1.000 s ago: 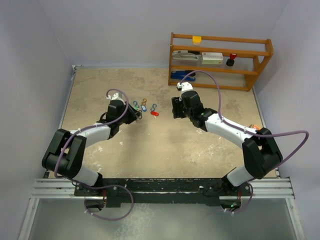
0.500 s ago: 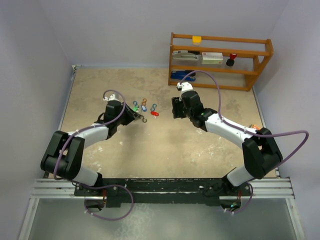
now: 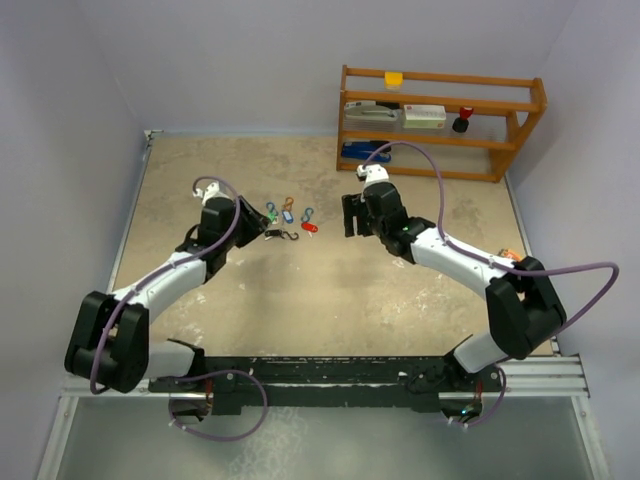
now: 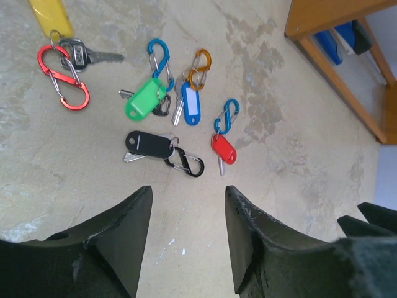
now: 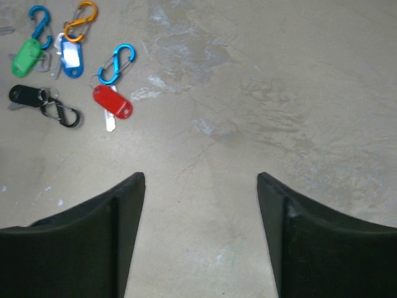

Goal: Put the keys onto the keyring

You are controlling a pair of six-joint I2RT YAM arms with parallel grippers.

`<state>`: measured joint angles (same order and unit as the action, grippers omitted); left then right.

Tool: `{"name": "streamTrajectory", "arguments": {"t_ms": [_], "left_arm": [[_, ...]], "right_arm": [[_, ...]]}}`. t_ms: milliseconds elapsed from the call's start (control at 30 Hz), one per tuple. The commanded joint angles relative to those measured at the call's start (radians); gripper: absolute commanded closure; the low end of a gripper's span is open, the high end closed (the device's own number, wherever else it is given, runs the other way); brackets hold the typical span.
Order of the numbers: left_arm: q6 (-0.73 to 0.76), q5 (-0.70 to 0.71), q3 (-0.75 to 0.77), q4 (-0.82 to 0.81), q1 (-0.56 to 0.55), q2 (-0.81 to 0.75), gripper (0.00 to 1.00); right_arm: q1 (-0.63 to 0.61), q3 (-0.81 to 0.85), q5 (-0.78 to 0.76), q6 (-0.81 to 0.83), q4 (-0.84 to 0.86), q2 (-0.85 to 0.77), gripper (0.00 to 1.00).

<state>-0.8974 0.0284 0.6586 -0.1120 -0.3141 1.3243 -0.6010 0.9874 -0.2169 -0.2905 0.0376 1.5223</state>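
On the mottled beige counter (image 3: 330, 290) the keys (image 4: 144, 102) lie clustered left of centre, seemingly each on its own clip, between the left gripper (image 4: 187, 205) and right gripper (image 5: 201, 186), both spread empty, the left drawing back from the black keys.

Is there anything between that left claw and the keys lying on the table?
Nothing visible. The left gripper hangs open just short of the black fob, with only table surface between them.
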Motion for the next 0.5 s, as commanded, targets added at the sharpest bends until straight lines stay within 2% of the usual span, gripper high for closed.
{"name": "streamTrajectory", "arguments": {"t_ms": [0,67,100,133,267,467], "left_arm": [[0.028,0.087,0.052,0.05,0.009,-0.07,0.51],[0.025,0.114,0.058,0.072,0.01,-0.091,0.5],[0.024,0.127,0.055,0.072,0.009,-0.106,0.43],[0.023,0.135,0.047,0.064,0.009,-0.123,0.41],[0.039,0.15,0.046,0.068,0.009,-0.173,0.36],[0.049,0.244,0.052,0.135,0.01,-0.258,0.33]], "right_arm": [[0.016,-0.024,-0.16,-0.077,-0.024,-0.072,0.05],[0.035,-0.035,-0.208,-0.128,-0.043,-0.088,0.0],[0.043,-0.038,-0.228,-0.146,-0.05,-0.096,0.0],[0.049,-0.041,-0.248,-0.164,-0.064,-0.103,0.0],[0.053,-0.04,-0.368,-0.243,-0.123,-0.109,0.0],[0.055,-0.065,-0.435,-0.335,-0.164,-0.146,0.0]]}}
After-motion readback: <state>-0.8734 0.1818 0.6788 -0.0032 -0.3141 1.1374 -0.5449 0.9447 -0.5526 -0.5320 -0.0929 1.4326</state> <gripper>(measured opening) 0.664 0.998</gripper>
